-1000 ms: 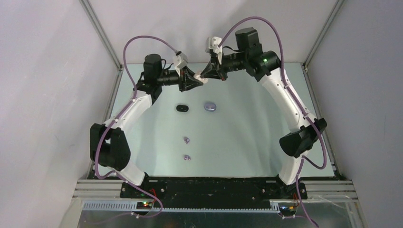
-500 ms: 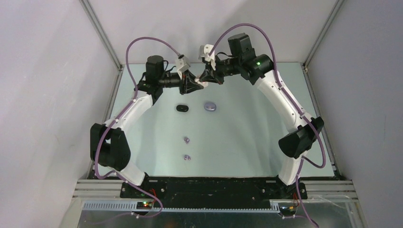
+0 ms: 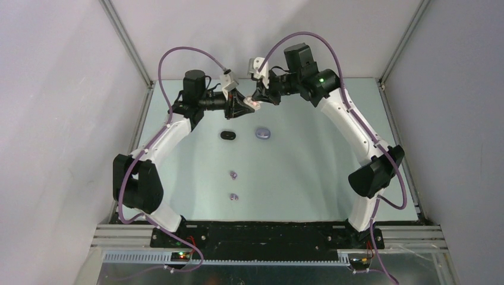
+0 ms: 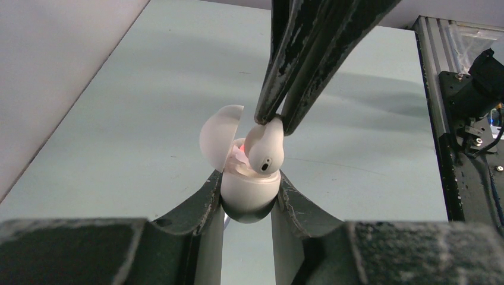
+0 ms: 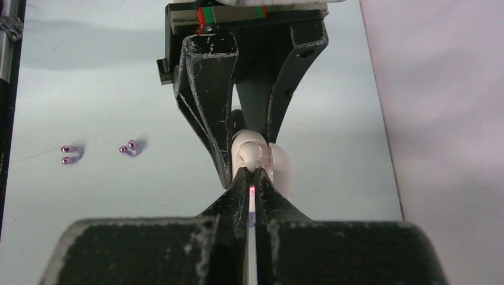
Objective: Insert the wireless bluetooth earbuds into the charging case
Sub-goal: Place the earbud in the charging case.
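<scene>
My left gripper point(image 4: 249, 181) is shut on the lower half of a white charging case point(image 4: 248, 193) held above the far end of the table, its lid point(image 4: 219, 142) hinged open to the left. A pink light glows inside. My right gripper point(image 4: 274, 122) comes down from above, shut on a white earbud point(image 4: 265, 153) whose rounded end sits at the case's open mouth, tilted. In the right wrist view the same earbud point(image 5: 248, 152) shows just beyond my right gripper point(image 5: 250, 173). The top view has both grippers meeting tip to tip point(image 3: 252, 104).
On the table below lie a black oval case point(image 3: 228, 135) and a lavender oval case point(image 3: 262, 133). Two lavender earbuds point(image 3: 233, 174) point(image 3: 233, 196) lie nearer the arm bases. White walls close the sides and back.
The right gripper has turned and come down a little and the left gripper has barely moved. The white earbud has come up to the open case's mouth. Both grips hold as before.
</scene>
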